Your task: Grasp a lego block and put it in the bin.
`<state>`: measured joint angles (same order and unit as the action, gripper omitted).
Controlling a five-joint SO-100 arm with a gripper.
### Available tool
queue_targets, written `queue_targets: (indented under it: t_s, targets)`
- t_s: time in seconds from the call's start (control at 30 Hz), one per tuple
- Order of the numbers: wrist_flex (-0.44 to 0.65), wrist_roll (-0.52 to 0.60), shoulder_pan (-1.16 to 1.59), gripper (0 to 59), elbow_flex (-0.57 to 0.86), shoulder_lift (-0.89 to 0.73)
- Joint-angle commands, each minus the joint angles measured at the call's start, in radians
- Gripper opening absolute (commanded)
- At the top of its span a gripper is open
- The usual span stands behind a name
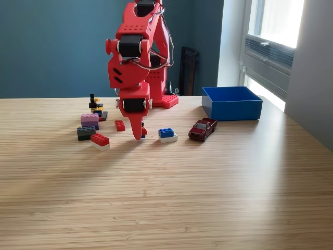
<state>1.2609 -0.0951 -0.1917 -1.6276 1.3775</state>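
Note:
My red arm reaches down at the middle of the exterior view, its gripper (138,134) pointing straight down with the tips close to the table. A small red-and-blue lego minifigure (144,132) peeks out right behind the fingertips; whether the jaws hold it is hidden, as they are seen edge-on. A blue brick on a white plate (167,134) lies just to the view's right of the gripper. A small red brick (119,125) lies to its left. The blue bin (231,103) stands at the back right, well apart from the gripper.
A dark red toy car (203,128) sits between the blue-and-white brick and the bin. On the left lie a red-on-white brick (100,140), a grey-green brick (86,132), a pink-purple stack (90,121) and a black-yellow piece (95,106). The arm's base (166,99) stands behind.

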Motion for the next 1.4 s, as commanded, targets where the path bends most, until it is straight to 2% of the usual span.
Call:
queue_targets:
  t_s: [0.03, 0.2, 0.37, 0.53, 0.77, 1.07, 1.4]
  targets:
    - [0.049, 0.015, 0.04, 0.0, -0.006, 0.25]
    - [0.129, 0.061, 0.175, 0.0, -0.051, 0.39]
    - [0.147, 0.12, 0.373, 0.0, -0.152, 0.489]
    - [0.15, 0.202, 0.586, 0.0, -0.201, 0.532]
    - [0.156, 0.279, 0.834, 0.0, -0.19, 0.529]
    - [0.155, 0.296, 1.126, 0.0, -0.081, 0.523]
    - [0.117, 0.262, 1.35, 0.0, -0.117, 0.523]
